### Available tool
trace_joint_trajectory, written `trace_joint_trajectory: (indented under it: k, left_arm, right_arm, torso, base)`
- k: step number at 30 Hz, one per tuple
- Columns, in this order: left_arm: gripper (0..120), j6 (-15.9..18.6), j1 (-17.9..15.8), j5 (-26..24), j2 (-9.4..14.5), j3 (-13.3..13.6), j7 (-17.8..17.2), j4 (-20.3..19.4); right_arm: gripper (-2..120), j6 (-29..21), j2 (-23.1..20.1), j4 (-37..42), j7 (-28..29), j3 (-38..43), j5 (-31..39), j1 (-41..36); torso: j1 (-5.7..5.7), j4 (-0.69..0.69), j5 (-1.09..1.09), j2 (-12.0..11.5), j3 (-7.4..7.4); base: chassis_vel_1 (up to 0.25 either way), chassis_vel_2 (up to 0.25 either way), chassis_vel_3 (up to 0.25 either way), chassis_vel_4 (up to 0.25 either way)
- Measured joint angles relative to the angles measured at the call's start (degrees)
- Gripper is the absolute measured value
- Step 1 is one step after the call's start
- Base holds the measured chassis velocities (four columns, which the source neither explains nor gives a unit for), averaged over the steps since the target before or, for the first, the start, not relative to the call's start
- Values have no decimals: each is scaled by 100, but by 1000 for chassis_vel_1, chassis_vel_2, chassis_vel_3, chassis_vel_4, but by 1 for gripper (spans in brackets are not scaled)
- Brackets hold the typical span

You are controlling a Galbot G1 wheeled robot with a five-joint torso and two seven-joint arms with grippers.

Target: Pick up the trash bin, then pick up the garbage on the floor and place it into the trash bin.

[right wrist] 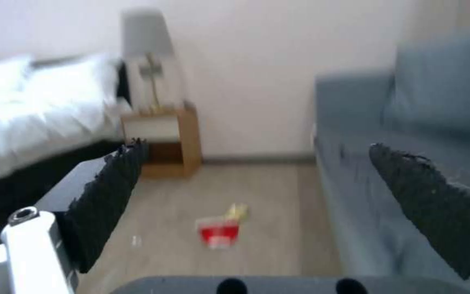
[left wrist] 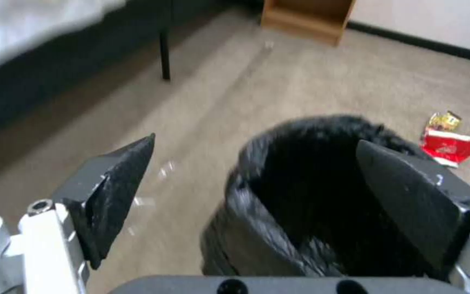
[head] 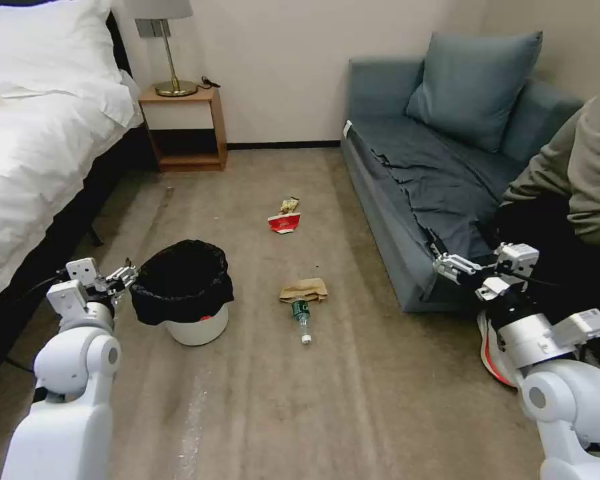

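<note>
The trash bin, pale and low with a black bag over its rim, stands on the carpet near the bed. My left gripper is open at the bin's left rim; in the left wrist view one finger hangs over the opening and the other finger is outside. The garbage lies to the bin's right: a clear bottle, a brown paper bag, a red-and-white wrapper and a gold wrapper. My right gripper is open and empty, held in the air by the sofa's front corner.
The bed runs along the left and a blue sofa along the right. A wooden nightstand with a lamp stands at the back wall. A seated person's legs and shoe are beside my right arm. Open carpet lies in front.
</note>
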Motion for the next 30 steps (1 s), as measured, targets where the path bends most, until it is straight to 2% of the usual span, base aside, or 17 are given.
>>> trace_joint_trajectory:
  k: [3, 5, 6, 8, 9, 11, 12, 16, 25, 27, 29, 30]
  left_arm:
    - [99, 5, -134, -231, -154, 49, -184, 263]
    - [99, -1, -177, -270, -210, 50, -260, 389]
    - [99, -17, -227, -315, -249, 49, -324, 518]
    - [99, -37, -293, -431, -271, 49, -439, 662]
    - [100, -71, -408, -635, -277, 53, -596, 834]
    - [100, -91, -502, -760, -279, 62, -680, 961]
    - [100, -155, -656, -888, -283, 84, -776, 1158]
    - [100, -279, -947, -1078, -347, 164, -856, 1445]
    - [100, -352, -1238, -1226, -525, 204, -1098, 1937]
    - [100, -372, -1275, -1228, -525, 189, -1103, 2028]
    - [100, -384, -1452, -1356, -500, 175, -1100, 2337]
    - [100, -384, -1452, -1356, -500, 175, -1100, 2337]
  right_arm:
    - [100, -49, 99, -400, 505, -548, -155, 110]
    - [100, -25, 123, -369, 552, -612, -261, 61]
    - [100, 9, 126, -292, 565, -619, -325, -1]
    - [100, 37, 126, -237, 581, -611, -360, -52]
    - [100, 58, 124, -195, 592, -585, -376, -99]
    - [100, 77, 124, -163, 592, -568, -388, -132]
    - [100, 106, 130, -122, 581, -559, -421, -198]
    - [100, 193, 188, -34, 504, -559, -540, -342]
    - [100, 303, 248, 60, 364, -562, -668, -495]
    - [100, 323, 261, 61, 346, -563, -683, -514]
    - [100, 415, 307, 31, 275, -596, -791, -572]
    - [100, 415, 307, 31, 275, -596, -791, -572]
  torso:
    - [0, 3, -1, 0, 1]
    - [0, 5, 1, -1, 1]
    - [0, 2, -7, 0, 0]
    - [0, 1, -7, -1, 0]
    - [0, 1, -3, 0, 0]
    - [0, 1, -3, 0, 0]
    - [0, 1, -5, 0, 1]
    - [0, 1, -3, -1, 0]
    - [0, 1, -4, 0, 0]
    - [0, 1, -4, 0, 0]
    - [0, 2, -4, 0, 0]
    - [0, 2, -4, 0, 0]
  base:
    - [0, 0, 0, 0]
    - [0, 0, 0, 0]
    - [0, 0, 0, 0]
    - [0, 0, 0, 0]
    - [0, 0, 0, 0]
    - [0, 0, 0, 0]
    - [0, 0, 0, 0]
    - [0, 0, 0, 0]
    - [0, 0, 0, 0]
    - [0, 0, 0, 0]
    - [0, 0, 0, 0]
    - [0, 0, 0, 0]
